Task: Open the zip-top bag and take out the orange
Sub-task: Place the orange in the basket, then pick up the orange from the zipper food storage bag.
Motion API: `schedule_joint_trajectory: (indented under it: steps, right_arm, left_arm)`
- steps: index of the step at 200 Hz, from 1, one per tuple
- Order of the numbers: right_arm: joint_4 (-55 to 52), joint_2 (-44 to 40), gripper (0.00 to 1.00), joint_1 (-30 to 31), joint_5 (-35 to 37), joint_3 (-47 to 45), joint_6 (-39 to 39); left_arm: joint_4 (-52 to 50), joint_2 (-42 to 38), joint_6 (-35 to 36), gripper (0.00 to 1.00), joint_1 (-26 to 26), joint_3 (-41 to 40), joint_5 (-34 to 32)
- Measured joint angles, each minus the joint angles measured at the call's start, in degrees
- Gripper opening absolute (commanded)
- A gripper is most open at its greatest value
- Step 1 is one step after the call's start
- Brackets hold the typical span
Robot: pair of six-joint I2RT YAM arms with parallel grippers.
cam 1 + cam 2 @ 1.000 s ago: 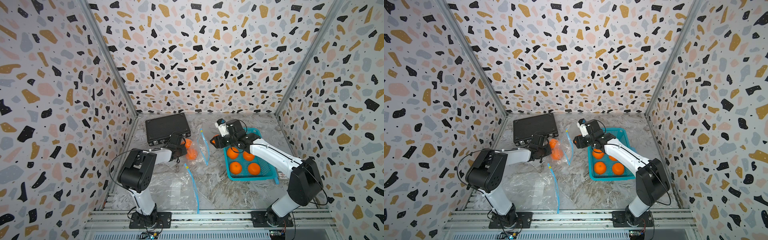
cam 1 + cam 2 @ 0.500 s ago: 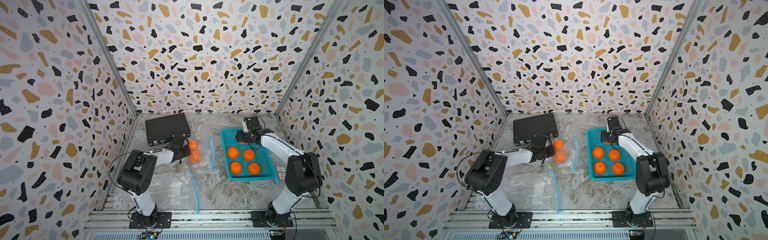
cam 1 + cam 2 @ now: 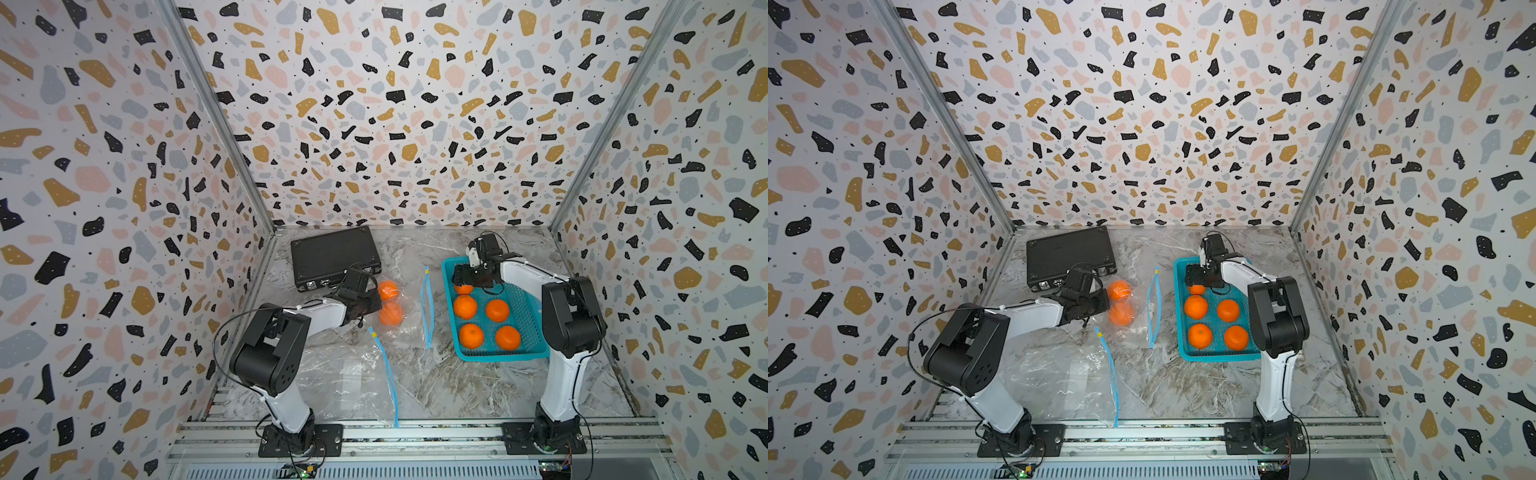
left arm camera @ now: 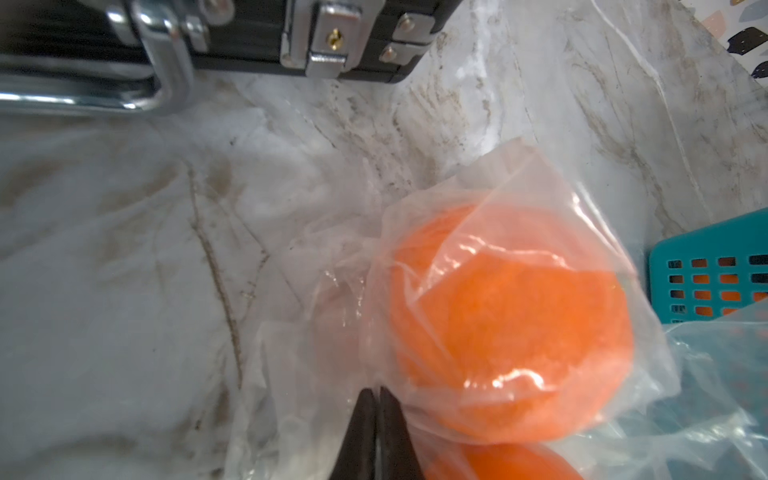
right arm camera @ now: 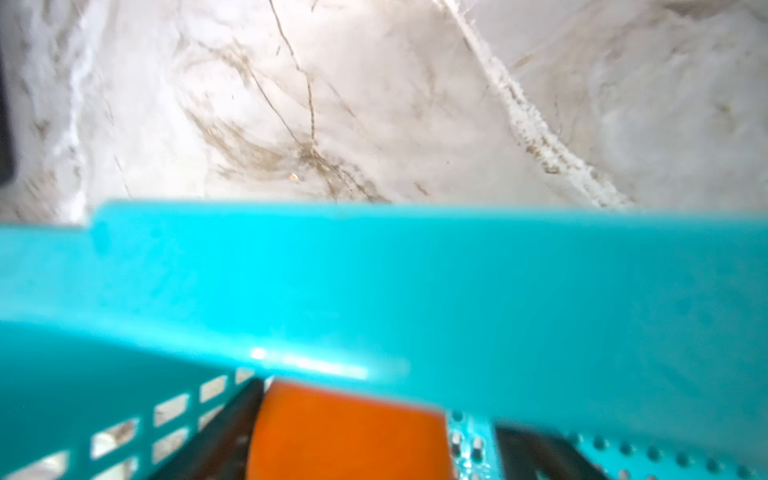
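Marbled surface (image 3: 436, 386) on my feed: my left tool (image 4: 376, 415) is pinched closed on the zip-top bag (image 3: 409, 309) holding two oranges (image 3: 388, 289) near the black case (image 3: 334, 255), while my right tool (image 3: 465, 279) spreads wide around a loose orange (image 3: 463, 288) in the teal basket (image 3: 498, 356).

Top views: scene lit brightly and evenly from above; only faint, soft shadows laid on tabletop (image 3: 436, 382). Focus held sharp throughout; pattern on walls (image 3: 83, 208) stretched toward frame edges (wide lens). White glare seen on flat clear bag (image 3: 332, 374).

Left wrist view: highlights caught on zip-top bag (image 4: 519, 174) film over orange (image 4: 511, 324); case latch (image 4: 328, 41) glinting; left gripper (image 4: 377, 395) rendered dark, soft.

Right wrist view: basket rim (image 5: 374, 282) heavily blurred, highlight streaked along it; tabletop washed out, smeared.
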Motion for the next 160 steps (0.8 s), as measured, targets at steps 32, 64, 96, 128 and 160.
schedule_joint_trajectory:
  steps: [32, 64, 96, 128, 160]
  right_arm:
    - [-2.7, -3.1, 1.0, 0.4, 1.4, -0.2, -0.7]
    - [0.0, -15.1, 1.0, 3.2, 0.8, -6.4, -2.6]
    - [5.1, -26.8, 0.92, 9.0, -4.3, -14.6, -5.3]
    - [5.2, -29.1, 0.59, 15.1, -7.6, -17.3, -7.8]
    - [5.6, -25.5, 0.39, 16.9, -12.5, -16.7, -7.5]
  left_arm:
    - [-0.6, -2.2, 0.3, 0.1, 0.0, 0.0, -0.1]
    - [-0.6, -1.4, 0.6, 0.04, 0.3, 0.0, -0.1]
    - [-0.6, -1.0, 0.6, 0.01, 1.1, -0.2, -0.7]
    - [-0.7, -1.0, 0.7, 0.01, 2.0, -0.3, -1.0]
    - [-0.9, -1.2, 0.7, 0.01, 2.5, -0.5, -1.2]
